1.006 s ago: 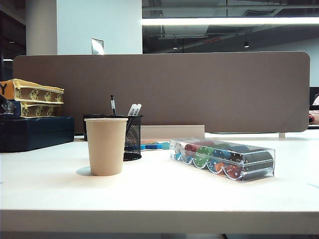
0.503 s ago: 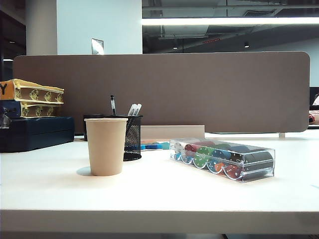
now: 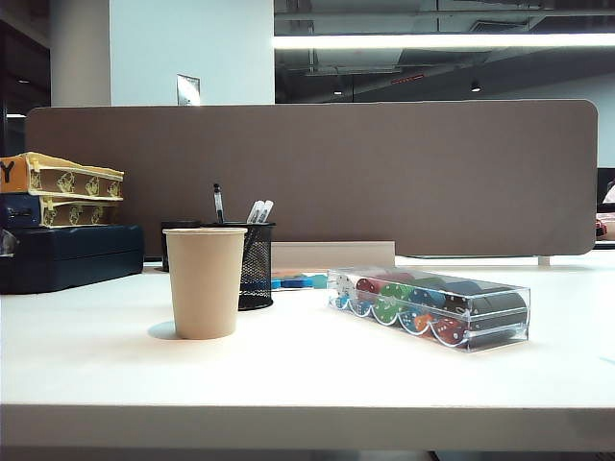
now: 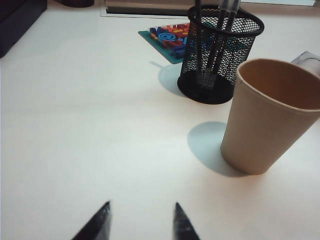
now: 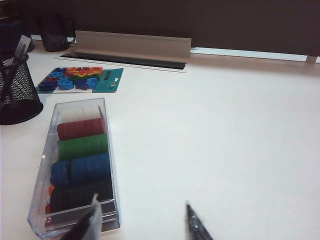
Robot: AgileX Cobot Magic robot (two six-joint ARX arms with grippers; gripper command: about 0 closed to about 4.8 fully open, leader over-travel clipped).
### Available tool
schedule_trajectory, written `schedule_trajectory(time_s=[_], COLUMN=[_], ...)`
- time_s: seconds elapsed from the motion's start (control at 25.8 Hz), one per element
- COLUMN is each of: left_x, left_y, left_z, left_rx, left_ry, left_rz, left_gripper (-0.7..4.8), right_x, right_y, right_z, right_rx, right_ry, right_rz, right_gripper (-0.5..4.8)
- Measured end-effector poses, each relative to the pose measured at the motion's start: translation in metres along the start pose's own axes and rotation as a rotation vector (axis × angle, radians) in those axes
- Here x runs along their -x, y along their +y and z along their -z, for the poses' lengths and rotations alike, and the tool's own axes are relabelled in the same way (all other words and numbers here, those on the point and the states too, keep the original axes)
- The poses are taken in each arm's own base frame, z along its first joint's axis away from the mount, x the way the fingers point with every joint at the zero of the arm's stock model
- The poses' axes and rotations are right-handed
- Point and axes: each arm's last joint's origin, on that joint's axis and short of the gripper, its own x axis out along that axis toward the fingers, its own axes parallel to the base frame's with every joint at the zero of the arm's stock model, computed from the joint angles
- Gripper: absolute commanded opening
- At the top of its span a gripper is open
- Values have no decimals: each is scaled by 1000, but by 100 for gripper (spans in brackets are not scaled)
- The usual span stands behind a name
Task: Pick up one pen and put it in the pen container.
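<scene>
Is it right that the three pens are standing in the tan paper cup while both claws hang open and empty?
Not quite. The left wrist view shows the three pens in the black wire-mesh pen holder; the tan paper cup is empty. The left claw and right claw do hang open and empty.

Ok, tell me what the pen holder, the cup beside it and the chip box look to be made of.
Pen container: black wire mesh, likely painted metal; you can see the pens through the holes.
Paper cup: tan, matte, with a rolled rim, so probably paper.
Chip box: clear, glossy, likely hard plastic; coloured chip stacks show through the walls.
</scene>
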Motion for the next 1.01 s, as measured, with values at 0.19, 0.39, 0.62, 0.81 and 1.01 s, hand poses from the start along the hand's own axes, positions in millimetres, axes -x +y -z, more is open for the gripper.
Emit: schedule_trajectory(time_s=[0.19,0.39,0.62,0.81,1.01], left_x=[0,0,1,5,11], left_y=[0,0,0,-1,-1], left_z=[0,0,0,-6,-14], left_rx=[0,0,0,-3,-6], left_ry=[0,0,-1,-59,-136], left_rz=[0,0,0,4,9], left_gripper=[152,152,152,152,152], right_x=[0,0,0,0,0], right_y=[0,0,0,0,0], right_z=[0,0,0,0,0], right_rx=[0,0,0,0,-1], right_ry=[1,1,0,2,1], right_rz=[0,0,-1,1,2], right_gripper=[211,211,211,211,211])
